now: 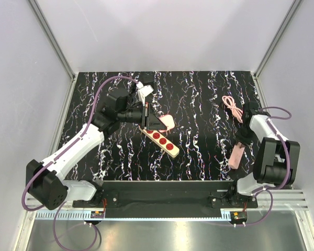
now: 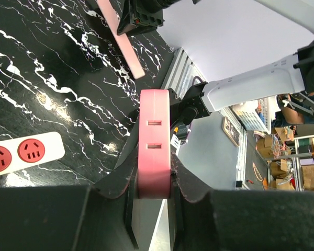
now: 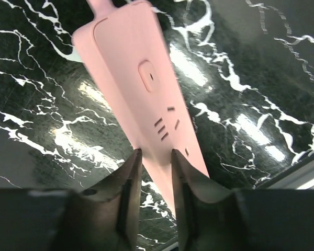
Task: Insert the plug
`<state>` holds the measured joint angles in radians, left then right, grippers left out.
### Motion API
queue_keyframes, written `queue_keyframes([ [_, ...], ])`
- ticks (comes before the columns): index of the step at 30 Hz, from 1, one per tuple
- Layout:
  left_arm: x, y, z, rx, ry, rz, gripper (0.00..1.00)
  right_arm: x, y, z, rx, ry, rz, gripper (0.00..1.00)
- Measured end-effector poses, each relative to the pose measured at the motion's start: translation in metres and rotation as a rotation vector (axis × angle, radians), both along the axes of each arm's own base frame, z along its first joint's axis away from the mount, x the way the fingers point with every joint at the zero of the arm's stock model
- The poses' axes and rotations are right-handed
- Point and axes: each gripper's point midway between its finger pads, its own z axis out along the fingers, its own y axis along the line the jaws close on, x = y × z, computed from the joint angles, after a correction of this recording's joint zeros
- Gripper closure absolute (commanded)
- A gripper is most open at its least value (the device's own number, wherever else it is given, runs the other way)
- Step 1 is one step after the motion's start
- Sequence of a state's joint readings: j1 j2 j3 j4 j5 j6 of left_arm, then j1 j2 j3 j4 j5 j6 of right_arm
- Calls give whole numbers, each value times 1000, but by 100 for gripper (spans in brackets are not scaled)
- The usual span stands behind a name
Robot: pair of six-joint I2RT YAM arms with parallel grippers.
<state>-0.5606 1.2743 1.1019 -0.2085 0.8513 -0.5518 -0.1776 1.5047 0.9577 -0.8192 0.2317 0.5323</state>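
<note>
At table centre, top view: my left gripper (image 1: pixel 157 121) hangs over the cream power strip (image 1: pixel 163 141), which runs from 10 to 4 o'clock with its red sockets facing up.
Plug, top view: in that gripper's jaws is a pink block that I take for the plug (image 1: pixel 149 80). I cannot trace its cord on the black marbled table (image 1: pixel 199 104).
Right side, top view: my right gripper (image 1: pixel 244 133) sits at 3 o'clock with a pink power strip (image 1: pixel 236 155) slanting down from it. A coiled pink cable (image 1: pixel 230 104) lies just beyond.
Left jaws, left wrist view: they are pinching a pink slotted block (image 2: pixel 154 151). Two red sockets show at 9 o'clock.
Right jaws, right wrist view: they are closing over the pink power strip, which runs away toward 12 o'clock.
Doing it well, my judgement: only my left hand is occupied. I would keep hold of the plug by its body. Then I would square the prongs over one red socket and press straight down. The strip looks light, so the right gripper should pin it.
</note>
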Motion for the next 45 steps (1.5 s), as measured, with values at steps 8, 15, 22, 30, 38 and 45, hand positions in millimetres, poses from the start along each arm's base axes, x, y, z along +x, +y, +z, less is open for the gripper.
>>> queue_keyframes([
  [8,-1,1,-4,10,8,1,100,24,9,-14,53,-12,28,76],
  [15,2,2,-9,30,4,23,100,88,20,-36,100,-128,54,77],
  [22,5,5,-18,66,-10,39,100,94,21,-33,99,-135,79,69],
  [30,-3,4,-1,37,-48,-19,100,133,71,103,185,-405,391,39],
  [38,-38,-3,11,-21,-82,-202,100,51,250,259,575,-782,1212,21],
  [45,-73,2,11,-27,-148,-318,100,-29,291,275,874,-764,1500,16],
])
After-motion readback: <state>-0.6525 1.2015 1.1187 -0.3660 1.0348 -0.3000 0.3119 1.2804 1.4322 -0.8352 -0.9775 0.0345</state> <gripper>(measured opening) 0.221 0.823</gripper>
